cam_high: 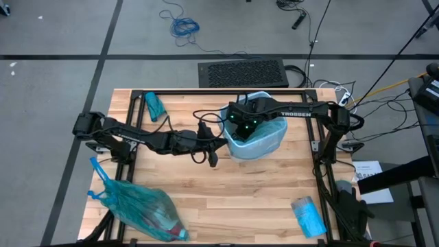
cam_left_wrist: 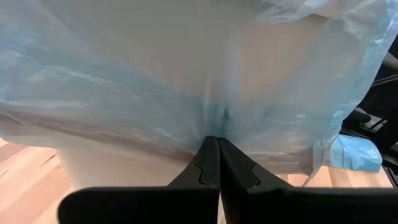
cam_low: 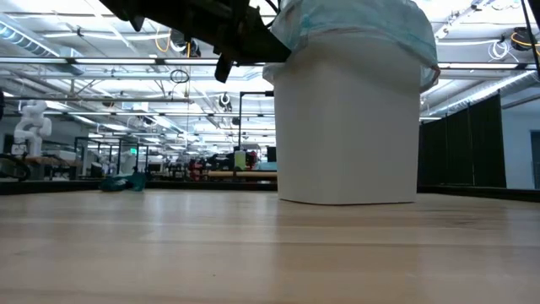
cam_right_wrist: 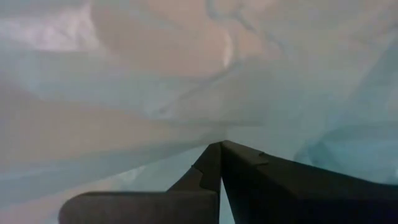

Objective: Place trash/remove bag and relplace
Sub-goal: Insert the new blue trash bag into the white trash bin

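A white bin (cam_low: 346, 118) stands mid-table, lined with a pale blue bag (cam_high: 264, 140) whose edge is folded over the rim (cam_low: 354, 29). My left gripper (cam_left_wrist: 216, 138) reaches level from the table's left to the bin's left wall and is shut on the bag's overhang. My right gripper (cam_right_wrist: 221, 144) points steeply down into the bin's mouth (cam_high: 245, 123), shut and empty against the bag film there. A full, tied teal bag (cam_high: 140, 206) lies on the table at the near left, with trash showing dimly through it. My left gripper pinches the bag's hanging skirt (cam_left_wrist: 214, 127) between its two fingertips, against the outside of the bin's left wall. It comes in nearly level from the table's left. The film puckers into folds at the tips and stays draped over the rim. My right gripper is shut with no bag film between its fingertips, coming steeply from above into the bin's mouth. Film fills the whole wrist view, so I cannot tell which part of the bag it is against.
A rolled teal bag (cam_high: 154, 105) lies at the far left of the table. A pale blue packet (cam_high: 307, 214) sits at the near right corner. Black frame rails (cam_high: 134, 116) run along the table's sides. Bare wood lies between the bin and the near edge.
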{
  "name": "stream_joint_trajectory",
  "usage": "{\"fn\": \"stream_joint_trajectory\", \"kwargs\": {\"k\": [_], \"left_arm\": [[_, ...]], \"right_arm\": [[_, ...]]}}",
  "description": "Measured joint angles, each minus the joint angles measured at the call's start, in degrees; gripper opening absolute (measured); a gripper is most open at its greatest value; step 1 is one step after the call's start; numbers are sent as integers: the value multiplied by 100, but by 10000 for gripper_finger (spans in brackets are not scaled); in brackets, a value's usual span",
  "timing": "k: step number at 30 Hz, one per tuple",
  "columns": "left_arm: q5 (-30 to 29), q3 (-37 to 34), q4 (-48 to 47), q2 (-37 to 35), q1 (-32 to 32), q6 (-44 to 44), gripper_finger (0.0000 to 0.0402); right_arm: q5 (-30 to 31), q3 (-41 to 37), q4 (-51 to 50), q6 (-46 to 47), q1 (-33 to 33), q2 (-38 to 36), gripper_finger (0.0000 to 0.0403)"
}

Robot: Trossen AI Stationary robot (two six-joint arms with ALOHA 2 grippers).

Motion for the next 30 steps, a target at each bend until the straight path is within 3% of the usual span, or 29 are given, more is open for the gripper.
{"fn": "stream_joint_trajectory", "kwargs": {"k": [9, 30], "left_arm": [[20, 0, -16, 6, 1, -1, 0], [135, 4, -16, 0, 4, -145, 0]], "right_arm": [[-2, 51, -19, 54, 4, -146, 0], [143, 225, 158, 303, 54, -2055, 0]]}}
